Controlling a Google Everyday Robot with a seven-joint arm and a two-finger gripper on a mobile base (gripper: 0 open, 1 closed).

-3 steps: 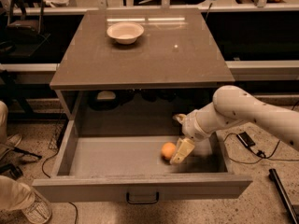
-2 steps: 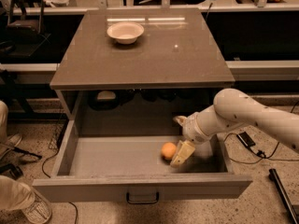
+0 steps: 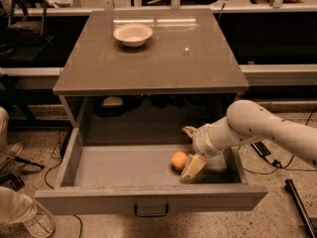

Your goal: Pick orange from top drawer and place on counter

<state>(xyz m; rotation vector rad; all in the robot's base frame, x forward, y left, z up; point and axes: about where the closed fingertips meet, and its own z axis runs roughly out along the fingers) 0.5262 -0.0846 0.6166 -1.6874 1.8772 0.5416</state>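
The orange (image 3: 179,160) lies on the grey floor of the open top drawer (image 3: 119,165), right of its middle and about midway from front to back. My gripper (image 3: 190,150) is down inside the drawer just right of the orange, with its jaws apart. The lower finger (image 3: 192,166) is right against the orange's right side, and the upper finger (image 3: 188,131) stands clear behind it. The orange is not held. The counter (image 3: 188,58) is the grey-brown tabletop above the drawer.
A shallow white bowl (image 3: 132,34) sits on the far left part of the counter. The drawer's front wall and dark handle (image 3: 151,210) are in front of the gripper. My white arm (image 3: 257,128) enters over the drawer's right wall. Cables lie on the floor at right.
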